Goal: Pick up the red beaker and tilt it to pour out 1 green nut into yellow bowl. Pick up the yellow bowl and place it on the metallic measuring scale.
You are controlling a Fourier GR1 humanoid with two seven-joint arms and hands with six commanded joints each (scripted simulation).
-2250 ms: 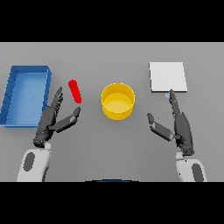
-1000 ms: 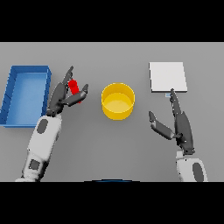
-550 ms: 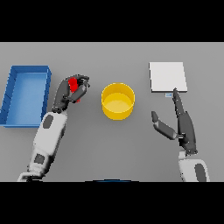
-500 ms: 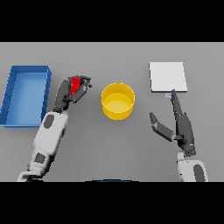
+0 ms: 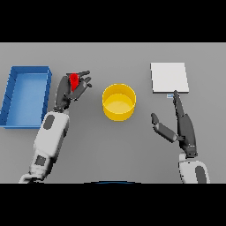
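Nearby, blue tray (image 5: 25,95) (left), yellow bowl (image 5: 119,102) right.

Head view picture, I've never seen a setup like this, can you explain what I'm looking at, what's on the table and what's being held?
This is taken from the robot's own head, looking down at a grey table. The two white and grey arms coming in from the bottom are its own, each ending in a dark hand. The left hand has its fingers curled round a small red beaker. The right hand is open and idle, holding nothing, just below a flat pale square, the measuring scale. In the middle stands a yellow bowl. At the far left lies a blue tray. No green nut can be seen.
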